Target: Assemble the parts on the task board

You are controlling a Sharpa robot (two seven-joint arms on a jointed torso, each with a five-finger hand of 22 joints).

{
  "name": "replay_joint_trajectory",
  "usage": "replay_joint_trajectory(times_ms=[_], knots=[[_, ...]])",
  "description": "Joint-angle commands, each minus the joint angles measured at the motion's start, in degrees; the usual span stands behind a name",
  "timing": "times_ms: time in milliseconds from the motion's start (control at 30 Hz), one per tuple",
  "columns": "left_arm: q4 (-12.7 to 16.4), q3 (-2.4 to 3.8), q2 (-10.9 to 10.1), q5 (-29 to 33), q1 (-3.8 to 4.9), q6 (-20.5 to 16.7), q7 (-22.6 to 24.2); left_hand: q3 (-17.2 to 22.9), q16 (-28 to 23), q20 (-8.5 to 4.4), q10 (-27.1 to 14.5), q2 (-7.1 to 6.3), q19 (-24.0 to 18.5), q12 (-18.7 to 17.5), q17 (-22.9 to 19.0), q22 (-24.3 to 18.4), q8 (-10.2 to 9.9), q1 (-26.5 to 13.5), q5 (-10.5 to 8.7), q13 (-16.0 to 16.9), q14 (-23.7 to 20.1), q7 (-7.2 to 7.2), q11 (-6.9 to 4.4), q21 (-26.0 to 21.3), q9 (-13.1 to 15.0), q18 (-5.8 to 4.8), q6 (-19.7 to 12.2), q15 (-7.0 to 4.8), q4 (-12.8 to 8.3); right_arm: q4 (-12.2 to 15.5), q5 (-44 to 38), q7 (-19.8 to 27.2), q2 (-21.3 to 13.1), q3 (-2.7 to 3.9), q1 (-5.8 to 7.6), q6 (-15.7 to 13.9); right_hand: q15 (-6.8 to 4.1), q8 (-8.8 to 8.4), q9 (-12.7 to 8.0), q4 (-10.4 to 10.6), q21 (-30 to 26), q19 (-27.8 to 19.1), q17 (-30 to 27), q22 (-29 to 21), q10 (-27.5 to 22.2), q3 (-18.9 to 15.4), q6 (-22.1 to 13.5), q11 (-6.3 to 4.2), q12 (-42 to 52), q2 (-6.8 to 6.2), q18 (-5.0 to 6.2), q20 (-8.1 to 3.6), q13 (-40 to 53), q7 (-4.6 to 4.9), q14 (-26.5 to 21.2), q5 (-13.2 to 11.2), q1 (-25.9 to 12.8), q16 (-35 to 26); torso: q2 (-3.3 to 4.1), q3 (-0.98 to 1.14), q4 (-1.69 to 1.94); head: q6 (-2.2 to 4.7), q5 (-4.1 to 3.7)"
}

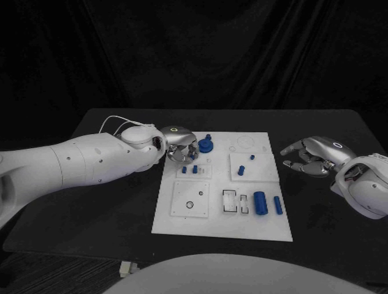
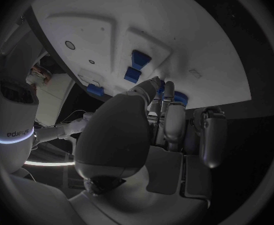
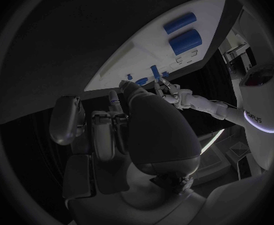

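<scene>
The left hand (image 1: pixel 181 143) reaches over the task board's (image 1: pixel 222 222) ten o'clock corner, fingers curled beside a blue part (image 1: pixel 206 144); whether it grips is unclear. The right hand (image 1: pixel 311 156) hovers at three o'clock, loosely spread, holding nothing.

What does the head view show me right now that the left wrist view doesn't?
Head view alone: the right robot hand off the board's right edge, holding nothing, and the two blue cylindrical parts lying near the board's front. Left wrist view alone: the underside of the left robot hand, its fingers reaching down at the board beside small blue block parts; whether it holds anything is hidden. Both show the white rectangular task board and the left robot hand above its far left corner.
</scene>
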Motion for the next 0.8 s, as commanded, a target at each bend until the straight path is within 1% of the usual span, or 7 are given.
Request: replay_joint_trajectory(times_ms=[33,133,167,200,333,500,800], knots=[[-0.1,-0.11,-0.17,-0.13,-0.23,1.86,-0.66,-0.3,-0.3,-0.36,-0.9,-0.38,0.38,-0.61,-0.1,12.65,-0.46,0.19,-0.1,-0.27,-0.6,-0.04,-0.02,-0.42,-0.22,-0.31,-0.5,-0.06,-0.04,0.01,-0.11,-0.21,0.01,0.03,-0.15,0.18,0.38,-0.24,-0.05,0.0,-0.31,-0.14,15.07,9.35,5.87,0.25,0.42,0.41,0.15,-0.05,1.18,0.17,15.1,0.12,5.9,0.18,-0.08,0.12,0.01,-0.06,0.01,-0.01,0.02],[-0.1,-0.11,-0.17,-0.13,-0.24,1.99,-0.78,-0.4,-0.42,-0.37,-1.46,-0.47,0.23,-1.17,-0.32,12.59,-0.67,-0.09,-0.88,-0.53,-0.77,-0.22,-0.05,-0.59,-0.55,-0.27,-1.48,-0.07,0.23,0.0,-0.11,-0.2,0.04,0.03,-0.15,0.19,0.38,-0.24,-0.05,0.0,-0.31,-0.14,15.07,9.35,5.87,0.25,0.42,0.41,0.15,-0.05,1.18,0.17,15.1,0.12,5.9,0.18,-0.08,0.12,0.03,-0.05,-0.02,-0.01,0.01],[-0.1,-0.11,-0.18,-0.13,-0.24,1.96,-0.86,-0.56,-0.58,-0.36,-2.76,-0.76,0.0,-2.14,-0.6,12.5,-0.72,-0.69,-2.2,-1.0,-0.98,-0.79,-0.12,-0.85,-1.28,-0.21,-4.41,-0.07,0.74,-0.01,-0.11,-0.2,0.04,0.03,-0.16,0.19,0.38,-0.24,-0.05,0.0,-0.31,-0.14,15.07,9.35,5.87,0.25,0.42,0.41,0.15,-0.05,1.18,0.17,15.1,0.12,5.9,0.18,-0.08,0.12,0.03,-0.04,-0.01,-0.01,0.0],[-0.1,-0.11,-0.19,-0.13,-0.25,1.9,-0.95,-0.59,-0.74,-0.33,-4.06,-1.25,-0.2,-3.26,-0.89,12.43,-0.76,-1.03,-3.21,-1.64,-1.21,-2.36,0.27,-1.09,-2.31,-0.16,-8.24,0.07,1.25,-0.01,-0.11,-0.2,0.03,0.03,-0.16,0.18,0.38,-0.24,-0.05,0.0,-0.31,-0.14,15.07,9.35,5.87,0.25,0.42,0.41,0.15,-0.05,1.18,0.17,15.1,0.12,5.9,0.18,-0.08,0.12,0.03,-0.04,0.01,-0.01,-0.01],[-0.17,-0.11,-0.36,-0.13,-0.26,0.9,-1.12,-1.13,-1.07,0.19,-6.92,-2.3,-0.72,-5.32,-1.6,12.22,-0.73,-1.72,-4.76,-2.95,-1.78,-4.52,1.34,-1.75,-4.97,-0.02,-15.63,0.83,2.66,0.01,-0.11,-0.21,-0.04,0.03,-0.16,0.14,0.38,-0.24,-0.05,0.0,-0.31,-0.14,15.07,9.35,5.87,0.25,0.42,0.41,0.15,-0.05,1.18,0.17,15.1,0.12,5.9,0.18,-0.08,0.12,0.03,-0.02,0.03,-0.01,0.01],[-0.14,-0.11,-1.09,-0.13,-0.26,-1.83,-0.83,-2.41,-1.05,0.5,-8.65,-2.7,-0.86,-5.69,-1.73,12.16,-0.7,-1.87,-5.46,-2.98,-1.96,-5.81,1.68,-1.99,-6.68,0.03,-19.21,1.1,3.44,0.21,-0.11,-0.24,-0.27,0.03,-0.16,-0.02,0.37,-0.24,-0.07,-0.08,-0.4,-0.17,15.04,9.33,5.87,0.32,0.44,0.41,0.15,-0.11,1.2,0.17,15.1,0.12,5.89,0.17,-0.07,0.08,0.02,-0.01,-0.05,-0.01,-0.12],[1.3,-0.1,-4.94,-0.13,-0.19,-12.45,1.64,-6.23,-1.69,0.8,-12.87,-3.05,-1.9,-4.23,-3.03,11.75,-0.36,-1.48,-7.26,-1.26,-3.1,-6.68,1.9,-3.28,-8.37,0.35,-20.38,1.34,5.54,2.16,-0.11,-0.54,-2.57,0.05,0.2,-1.47,0.37,-0.23,-0.08,-0.11,-0.32,-0.14,15.01,9.35,5.87,0.32,0.47,0.4,0.15,-0.21,1.18,0.17,15.1,0.12,5.88,0.14,-0.08,0.04,0.03,-0.11,-0.07,-0.01,-0.26]])
